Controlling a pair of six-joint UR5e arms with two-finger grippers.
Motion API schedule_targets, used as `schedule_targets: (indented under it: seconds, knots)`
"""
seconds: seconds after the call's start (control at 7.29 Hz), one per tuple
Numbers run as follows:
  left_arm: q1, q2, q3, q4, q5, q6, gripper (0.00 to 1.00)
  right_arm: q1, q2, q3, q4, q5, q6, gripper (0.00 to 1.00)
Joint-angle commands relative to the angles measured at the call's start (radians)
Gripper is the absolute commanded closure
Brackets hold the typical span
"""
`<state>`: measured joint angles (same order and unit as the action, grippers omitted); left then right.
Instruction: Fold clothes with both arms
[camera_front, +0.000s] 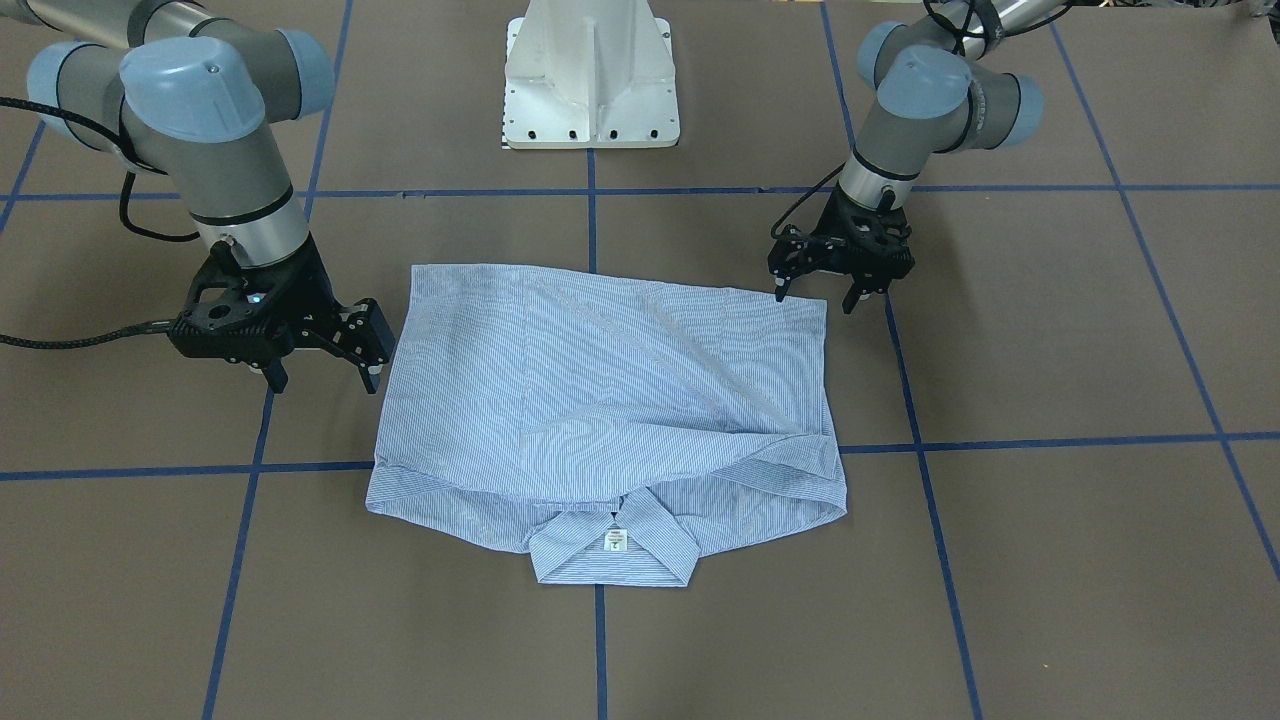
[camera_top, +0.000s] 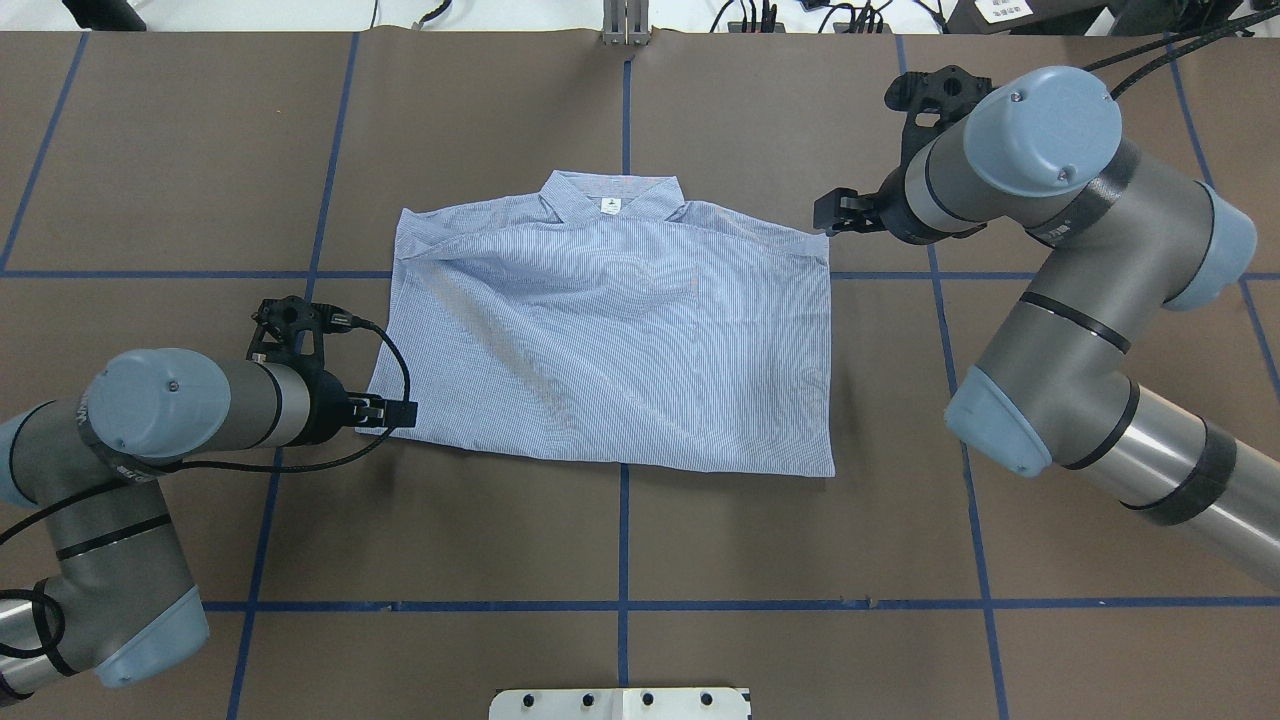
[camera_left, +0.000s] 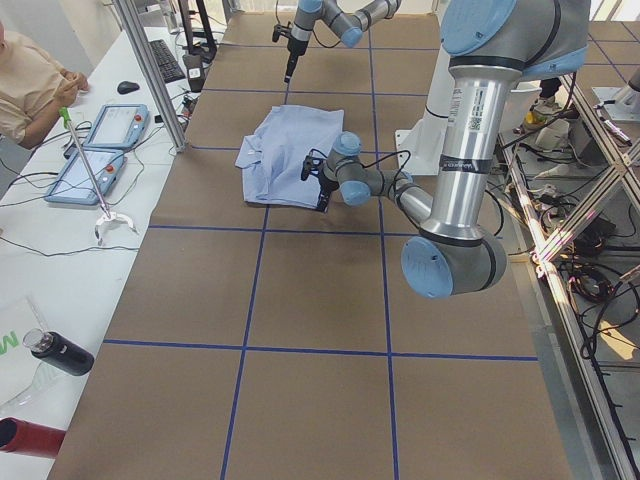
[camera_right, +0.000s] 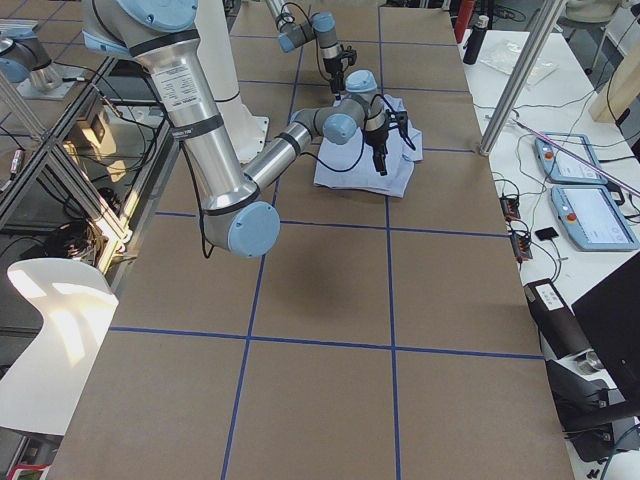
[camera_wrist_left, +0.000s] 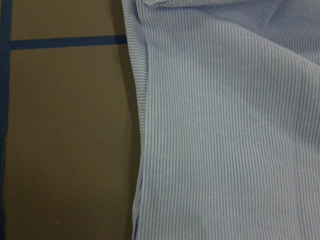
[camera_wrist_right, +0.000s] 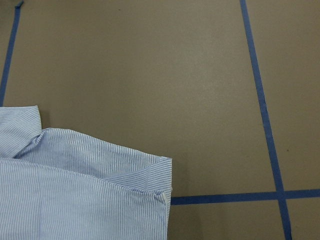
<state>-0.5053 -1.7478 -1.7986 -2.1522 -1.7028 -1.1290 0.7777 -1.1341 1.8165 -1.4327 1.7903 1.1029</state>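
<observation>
One light blue-and-white fine-striped long-sleeved shirt (camera_front: 600, 390) is found flat on the brown paper-covered worktop (camera_front: 1060, 330), which is marked with blue tape lines (camera_front: 1000, 443). It lies between the two arms. Both sleeves are noted as turned in, so that a rough rectangle is formed. The collar (camera_front: 655, 552), with its small white label (camera_front: 615, 541), projects at the edge away from the robot. A diagonal ridge and soft wrinkles are recorded across the upper layer.

The silver-grey tubular left arm (camera_front: 880, 175) is placed at the shirt's near corner on its side. Its jaws are parted and empty; whether the cloth is touched cannot be told. The matching right arm (camera_front: 245, 215) is placed beside the opposite edge, with its jaws spread wide and nothing gripped.

The task is judged partly done. The side folds are made. A further fold across the length and some smoothing are judged outstanding.
</observation>
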Motion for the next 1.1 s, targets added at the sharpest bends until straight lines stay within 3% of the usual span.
schedule_targets:
  seconds: [0.0, 0.27, 0.55, 0.96]
  knots:
    - [0.008, -0.001, 0.004, 0.000, 0.000, 0.000, 0.07, 0.000, -0.001, 0.000, 0.000, -0.002, 0.000, 0.00]
    - [0.020, -0.001, 0.004, 0.000, 0.000, -0.002, 0.18, 0.000, -0.001, 0.001, 0.000, -0.003, 0.000, 0.00]
    - [0.025, -0.001, 0.013, 0.000, 0.000, -0.002, 0.21, 0.000, -0.001, 0.001, 0.000, -0.005, 0.002, 0.00]
    - [0.027, -0.001, 0.015, 0.000, 0.000, -0.002, 0.37, 0.000, -0.003, 0.003, 0.000, -0.005, 0.005, 0.00]
